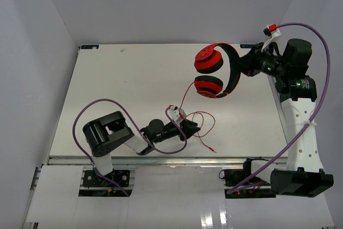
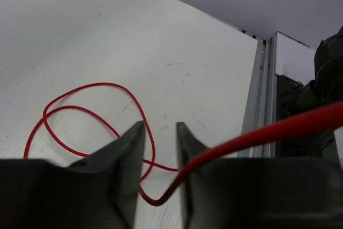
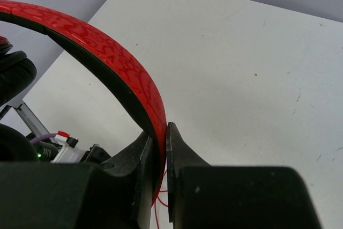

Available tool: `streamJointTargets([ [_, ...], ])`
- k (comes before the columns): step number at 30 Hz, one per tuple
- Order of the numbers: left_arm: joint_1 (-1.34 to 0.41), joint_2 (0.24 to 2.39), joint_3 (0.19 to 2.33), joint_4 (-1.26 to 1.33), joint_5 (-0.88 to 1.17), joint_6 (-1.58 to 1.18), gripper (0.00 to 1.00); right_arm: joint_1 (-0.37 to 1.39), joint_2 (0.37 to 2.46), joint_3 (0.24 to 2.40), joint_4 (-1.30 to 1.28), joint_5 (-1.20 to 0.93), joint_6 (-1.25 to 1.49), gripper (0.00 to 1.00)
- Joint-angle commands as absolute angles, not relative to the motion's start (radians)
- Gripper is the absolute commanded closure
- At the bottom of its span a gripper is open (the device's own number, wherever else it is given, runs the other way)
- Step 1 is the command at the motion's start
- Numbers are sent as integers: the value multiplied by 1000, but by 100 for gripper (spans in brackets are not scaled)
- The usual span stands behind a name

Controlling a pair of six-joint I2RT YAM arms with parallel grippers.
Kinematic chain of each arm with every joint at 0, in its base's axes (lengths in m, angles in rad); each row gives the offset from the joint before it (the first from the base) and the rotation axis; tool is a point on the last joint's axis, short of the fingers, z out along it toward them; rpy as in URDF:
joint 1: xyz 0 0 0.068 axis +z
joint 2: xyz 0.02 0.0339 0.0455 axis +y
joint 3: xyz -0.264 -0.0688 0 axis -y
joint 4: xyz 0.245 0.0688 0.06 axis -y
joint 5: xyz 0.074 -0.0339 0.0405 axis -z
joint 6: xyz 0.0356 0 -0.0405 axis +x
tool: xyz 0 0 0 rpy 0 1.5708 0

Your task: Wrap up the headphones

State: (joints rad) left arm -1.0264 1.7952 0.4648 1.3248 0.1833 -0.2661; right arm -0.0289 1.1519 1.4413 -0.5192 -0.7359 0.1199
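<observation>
Headphones (image 1: 214, 71) hang by their band, clamped in the right gripper (image 3: 158, 132). Their cord (image 2: 96, 85) drops toward 7 o'clock into the left gripper (image 2: 161, 128), whose fingers stand apart, not squeezing it.

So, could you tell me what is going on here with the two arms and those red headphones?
The right gripper is shut on the band of the headphones and holds them above the far right part of the table. Their thin red cord hangs down and lies in loose loops on the table. The left gripper is low at those loops, its jaws open with the cord running between them. No cord is wound round the headphones yet.
</observation>
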Motion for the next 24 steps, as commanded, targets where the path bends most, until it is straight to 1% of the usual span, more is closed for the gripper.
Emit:
streamJointTargets([
  [1, -1032, 1706, 470, 1821, 160, -252, 79, -34, 1126, 1448, -471, -752, 138, 92],
  [2, -1032, 1687, 458, 1821, 154, -246, 84, -34, 1123, 1448, -471, -748, 132, 92],
  [4, -1032, 1664, 440, 1819, 146, -230, 96, -34, 1118, 1445, -471, -729, 121, 92],
  [5, -1032, 1656, 431, 1819, 139, -218, 100, -34, 1117, 1442, -471, -712, 116, 92],
  [9, -1012, 1561, 319, 1786, 102, -189, 100, -36, 1102, 1419, -472, -658, 75, 92],
  [12, -954, 1421, 225, 1635, 136, -230, 100, -37, 1092, 1414, -486, -646, 19, 92],
  [15, -853, 1155, 185, 1354, 225, -261, 100, -37, 1075, 1405, -514, -622, -107, 92],
  [16, -824, 1061, 190, 1201, 251, -258, 100, -37, 1070, 1402, -525, -611, -147, 92],
  [18, -780, 940, 241, 849, 277, -200, 100, -40, 1060, 1393, -562, -603, -213, 92],
  [20, -752, 782, 297, 504, 291, -146, 100, -41, 1045, 1377, -600, -596, -343, 92],
  [22, -723, 727, 379, 325, 287, -89, 100, -41, 1018, 1345, -616, -575, -414, 92],
  [24, -717, 722, 434, 194, 278, -65, 100, -42, 1000, 1329, -631, -561, -463, 92],
])
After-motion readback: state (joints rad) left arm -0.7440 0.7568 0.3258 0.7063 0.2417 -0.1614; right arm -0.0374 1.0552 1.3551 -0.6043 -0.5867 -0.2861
